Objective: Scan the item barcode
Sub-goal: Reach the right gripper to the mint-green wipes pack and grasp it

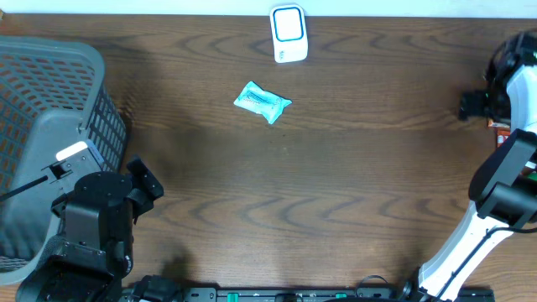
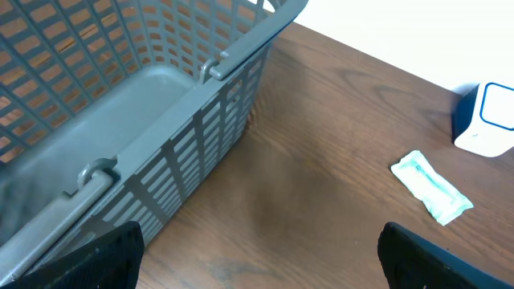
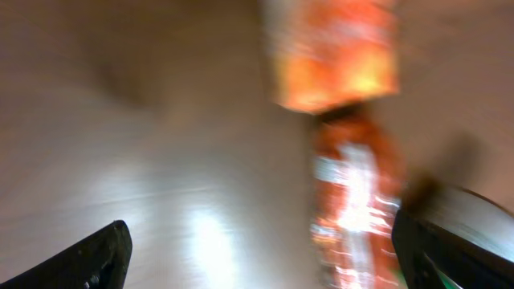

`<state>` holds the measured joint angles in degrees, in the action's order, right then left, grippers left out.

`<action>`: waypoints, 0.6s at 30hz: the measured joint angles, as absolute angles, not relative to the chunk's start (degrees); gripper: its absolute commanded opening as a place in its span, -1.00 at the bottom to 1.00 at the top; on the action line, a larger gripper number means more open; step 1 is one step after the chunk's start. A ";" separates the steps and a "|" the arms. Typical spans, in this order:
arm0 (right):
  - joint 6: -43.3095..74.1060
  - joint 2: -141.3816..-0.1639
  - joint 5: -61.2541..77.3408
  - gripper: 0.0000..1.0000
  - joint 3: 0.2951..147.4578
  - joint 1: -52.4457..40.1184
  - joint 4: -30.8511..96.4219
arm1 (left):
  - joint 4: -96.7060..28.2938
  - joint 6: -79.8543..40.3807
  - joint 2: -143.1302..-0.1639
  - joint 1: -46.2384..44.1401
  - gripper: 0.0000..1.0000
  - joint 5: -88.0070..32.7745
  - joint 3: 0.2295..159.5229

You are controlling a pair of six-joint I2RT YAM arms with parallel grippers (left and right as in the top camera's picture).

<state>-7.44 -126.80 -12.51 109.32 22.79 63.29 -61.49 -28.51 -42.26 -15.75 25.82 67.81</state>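
Left hand (image 2: 261, 269) beside grey basket (image 2: 215, 69)

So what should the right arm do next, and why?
Probably move the right fingers left to the blue packet and close. They stand wide apart with nothing between them, the packet lies to the left of that wrist, and nothing is held at the scanner yet.

We are getting only blur from the right wrist camera, where the orange shapes (image 3: 336, 60) are smearing into streaks. The basket (image 1: 50, 101) is running past the overhead's left edge. Print on the blue packet (image 1: 263, 101) is showing too small to read.
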 measured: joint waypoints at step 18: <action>-9.72 -125.38 -2.07 0.98 110.85 -22.22 54.41 | -61.47 -28.51 -42.28 -15.75 0.86 25.82 67.81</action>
<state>-9.72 -125.38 -2.07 110.85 -22.22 54.41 -61.47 -28.51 -42.28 -15.75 25.82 67.81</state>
